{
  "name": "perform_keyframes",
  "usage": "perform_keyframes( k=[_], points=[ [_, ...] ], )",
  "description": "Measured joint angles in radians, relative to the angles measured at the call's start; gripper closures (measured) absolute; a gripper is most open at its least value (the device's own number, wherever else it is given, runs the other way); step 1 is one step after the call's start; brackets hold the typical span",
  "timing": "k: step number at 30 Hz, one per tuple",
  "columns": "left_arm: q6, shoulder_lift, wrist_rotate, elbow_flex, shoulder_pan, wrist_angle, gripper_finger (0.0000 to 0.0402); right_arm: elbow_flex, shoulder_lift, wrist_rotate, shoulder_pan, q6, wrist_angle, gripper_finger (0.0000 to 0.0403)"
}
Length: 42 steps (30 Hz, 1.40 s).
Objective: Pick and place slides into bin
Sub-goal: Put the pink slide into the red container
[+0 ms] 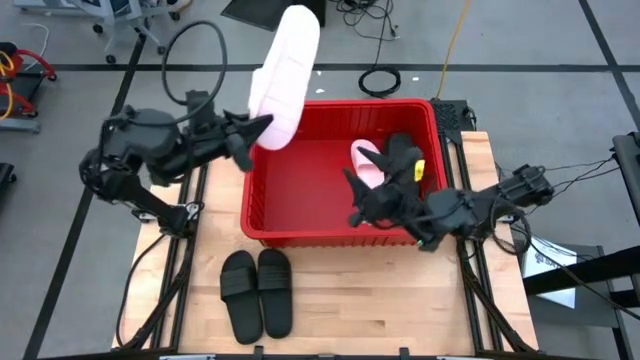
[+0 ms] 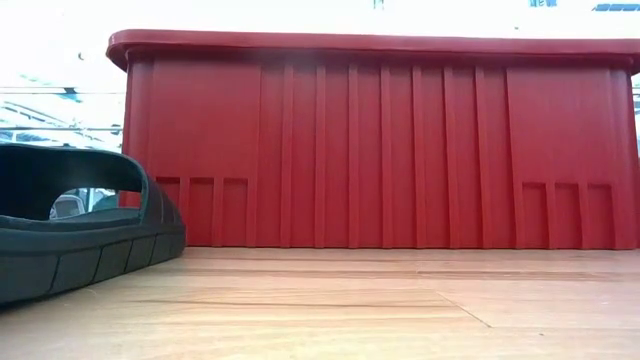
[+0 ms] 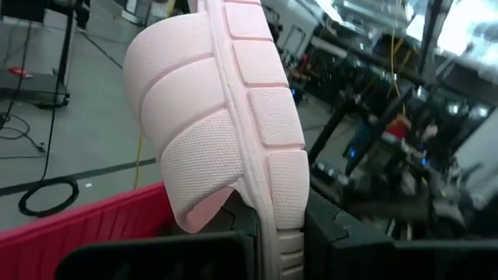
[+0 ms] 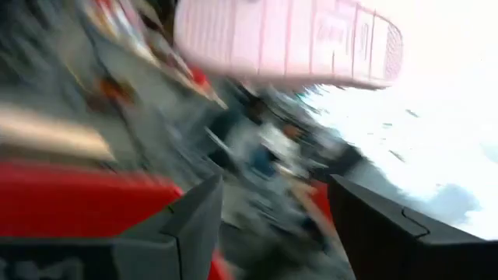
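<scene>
- Nearest to me on the table [image 1: 400,300], two black slides [image 1: 257,292] lie side by side, touching, just in front of the bin's near wall, left of centre; in the low view one black slide [image 2: 80,235] fills the left foreground, sole flat on the wood, with the bin's ribbed wall [image 2: 380,150] behind it
- The bin [image 1: 262,195] sits mid-table, wider than the pair of slides; its near wall is close to them but apart
- My right gripper [image 1: 352,198] reaches in over the bin's near-right part from the right; its fingers [image 4: 194,225] stand apart with nothing between them, so it is open and empty
- Inside the bin, toward the right and far side, a pink slide [image 1: 366,163] lies on the floor with a black slide [image 1: 405,158] just beside it, the two touching
- My left gripper [image 1: 248,135] comes in from the left at the bin's far-left corner; it is closed on a pink slide [image 1: 285,75], clamped at one end with the sole edge between my fingers [image 3: 342,241]; the slide [image 3: 233,109] stands up and away from the gripper, tilted over the bin's far-left rim, clear of the bin
</scene>
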Motion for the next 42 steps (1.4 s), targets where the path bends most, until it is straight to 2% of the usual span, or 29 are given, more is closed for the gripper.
perform_keyframes(
  k=[3,7,9,17,23,28,33,36,42],
  points=[
    [0.012,0.030,0.015,0.000,0.033,0.073,0.0364,0.010,0.041,0.189,-0.007,-0.198,0.044,0.0171],
    [0.029,0.087,0.096,0.000,0.077,0.170,0.0364,0.010,0.071,0.203,-0.029,-0.173,0.063,0.0173],
    [0.022,0.112,0.126,0.000,0.095,0.180,0.0364,0.010,0.079,0.188,-0.037,-0.186,0.062,0.0177],
    [-0.052,0.175,0.142,-0.002,0.118,0.176,0.0364,0.011,0.088,0.146,-0.039,-0.248,0.122,0.0192],
    [-0.138,0.202,0.235,-0.002,0.123,0.245,0.0364,0.011,0.098,0.099,-0.039,-0.289,0.117,0.0193],
    [-0.238,0.202,0.277,-0.002,0.148,0.287,0.0364,0.011,0.109,0.070,-0.020,-0.404,0.127,0.0200],
    [-0.348,0.202,0.390,-0.002,0.191,0.284,0.0364,0.011,0.118,0.047,-0.013,-0.511,0.149,0.0212],
    [-0.372,0.202,0.444,-0.002,0.208,0.295,0.0364,0.011,0.116,0.047,-0.015,-0.558,0.191,0.0221],
    [-0.391,0.202,0.482,-0.002,0.212,0.301,0.0364,0.011,0.115,0.035,-0.017,-0.663,0.309,0.0233]
  ],
)
